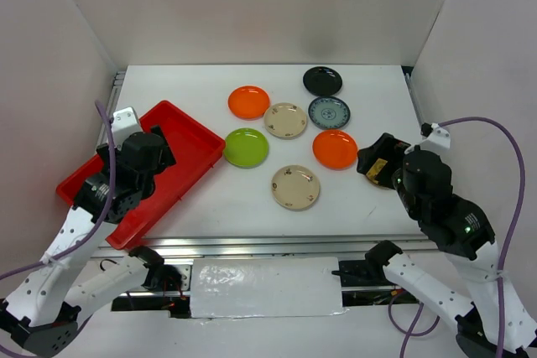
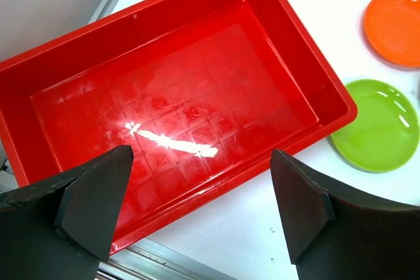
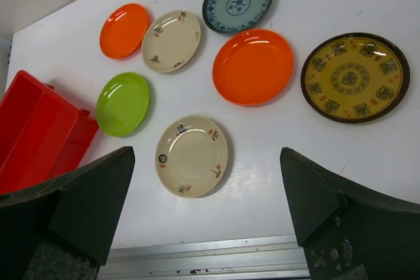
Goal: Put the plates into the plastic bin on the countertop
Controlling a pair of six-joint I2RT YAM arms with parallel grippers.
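The red plastic bin (image 1: 186,150) lies at the left of the white countertop (image 1: 369,207) and is empty in the left wrist view (image 2: 197,96). Plates lie on the countertop: two orange (image 1: 248,101) (image 1: 335,148), lime green (image 1: 246,147), two cream (image 1: 285,120) (image 1: 295,187), blue-white (image 1: 329,111), black (image 1: 322,80). My left gripper (image 2: 203,208) is open and empty above the middle of the bin. My right gripper (image 3: 207,208) is open and empty, above the right side of the countertop.
A yellow patterned plate with a dark rim (image 3: 355,77) lies at the right, partly hidden under my right gripper (image 1: 384,163) in the top view. A metal rail (image 1: 268,245) runs along the near edge. White walls enclose the sides and back.
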